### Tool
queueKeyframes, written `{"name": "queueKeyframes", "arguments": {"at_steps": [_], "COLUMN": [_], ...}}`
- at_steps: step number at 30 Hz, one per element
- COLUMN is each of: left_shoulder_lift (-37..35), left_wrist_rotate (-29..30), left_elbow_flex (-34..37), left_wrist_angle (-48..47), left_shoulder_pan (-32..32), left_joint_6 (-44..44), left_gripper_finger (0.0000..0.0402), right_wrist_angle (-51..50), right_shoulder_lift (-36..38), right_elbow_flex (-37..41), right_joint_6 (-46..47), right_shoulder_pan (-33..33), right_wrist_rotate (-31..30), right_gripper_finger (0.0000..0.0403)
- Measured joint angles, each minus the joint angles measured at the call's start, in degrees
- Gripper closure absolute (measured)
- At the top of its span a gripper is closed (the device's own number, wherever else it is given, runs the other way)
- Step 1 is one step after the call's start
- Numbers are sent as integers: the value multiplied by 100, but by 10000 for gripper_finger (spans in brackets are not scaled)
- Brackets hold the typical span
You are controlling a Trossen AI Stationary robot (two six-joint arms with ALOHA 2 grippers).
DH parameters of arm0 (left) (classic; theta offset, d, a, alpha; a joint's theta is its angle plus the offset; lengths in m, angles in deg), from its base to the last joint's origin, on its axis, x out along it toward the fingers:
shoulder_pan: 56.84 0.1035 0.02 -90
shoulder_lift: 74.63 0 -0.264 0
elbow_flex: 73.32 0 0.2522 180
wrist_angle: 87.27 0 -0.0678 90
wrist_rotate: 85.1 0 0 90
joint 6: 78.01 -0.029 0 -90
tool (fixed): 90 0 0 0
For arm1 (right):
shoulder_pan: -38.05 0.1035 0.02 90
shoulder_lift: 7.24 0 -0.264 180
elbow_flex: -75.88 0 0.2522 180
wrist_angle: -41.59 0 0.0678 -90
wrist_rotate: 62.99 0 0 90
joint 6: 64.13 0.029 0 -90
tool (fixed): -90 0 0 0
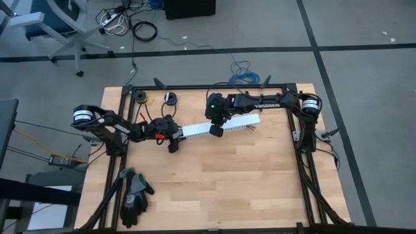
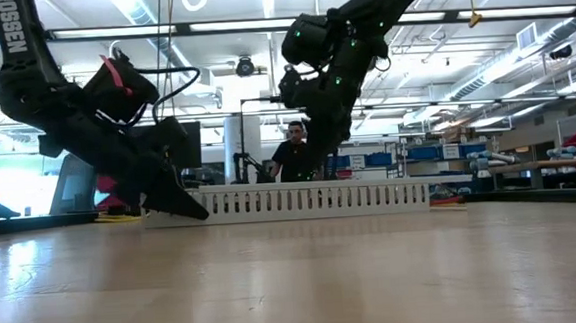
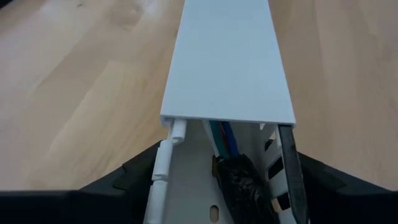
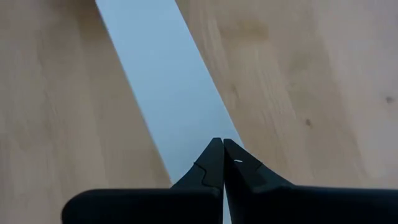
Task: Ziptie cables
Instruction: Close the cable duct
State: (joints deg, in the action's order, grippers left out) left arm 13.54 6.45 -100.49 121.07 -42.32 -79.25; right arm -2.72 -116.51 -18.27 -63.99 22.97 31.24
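A long white slotted duct [image 1: 221,125] with a flat lid lies on the table. At its open left end, green and blue cables [image 3: 221,138] run in under the lid, with a dark wad [image 3: 239,180] on them. A thin dark strip [image 3: 289,171] lies along one wall. Coloured wire ends [image 2: 449,203] show at the duct's right end. My left gripper [image 1: 174,135] is at the duct's left end, its fingers either side of it. My right gripper [image 4: 222,146] is shut, its tips over the lid about halfway along. My left gripper has the duct's open left end [image 3: 180,134] between its two fingers [image 3: 140,171], one outside each side wall. The fingers come slanting down from the table's left and lie along the duct. The duct lies flat on the table. My right gripper points down at the lid's top [image 4: 186,124] with its shut tips. I cannot tell whether they touch it.
A pair of black gloves [image 1: 133,192] lies near the table's front left. Two small rolls [image 1: 140,97] [image 1: 170,99] sit at the far edge. A black frame [image 1: 296,117] runs round the table. Bare wood shows in front of the duct. A person [image 2: 292,151] stands behind the table.
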Motion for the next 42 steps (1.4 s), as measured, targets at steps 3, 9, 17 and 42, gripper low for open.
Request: {"name": "queueKeyframes", "arguments": {"at_steps": [3,9,17,42], "left_shoulder_lift": [128,230,253,-1882], "left_wrist_rotate": [-118,-123,-118,-75], "left_elbow_flex": [-85,-138,-138,-133], "left_wrist_angle": [3,45,218,-2502], "left_shoulder_pan": [0,0,0,0], "left_joint_6": [15,71,228,302], "left_gripper_finger": [137,137,137,92], "right_wrist_angle": [277,1808,2147,1929], "right_shoulder_lift": [-320,-945,-837,-872], "right_elbow_flex": [-4,-28,2,-1], "right_joint_6": [28,61,-24,-24], "right_shoulder_pan": [1,28,48,-12], "right_wrist_rotate": [275,947,951,955], "right_gripper_finger": [403,403,403,403]}}
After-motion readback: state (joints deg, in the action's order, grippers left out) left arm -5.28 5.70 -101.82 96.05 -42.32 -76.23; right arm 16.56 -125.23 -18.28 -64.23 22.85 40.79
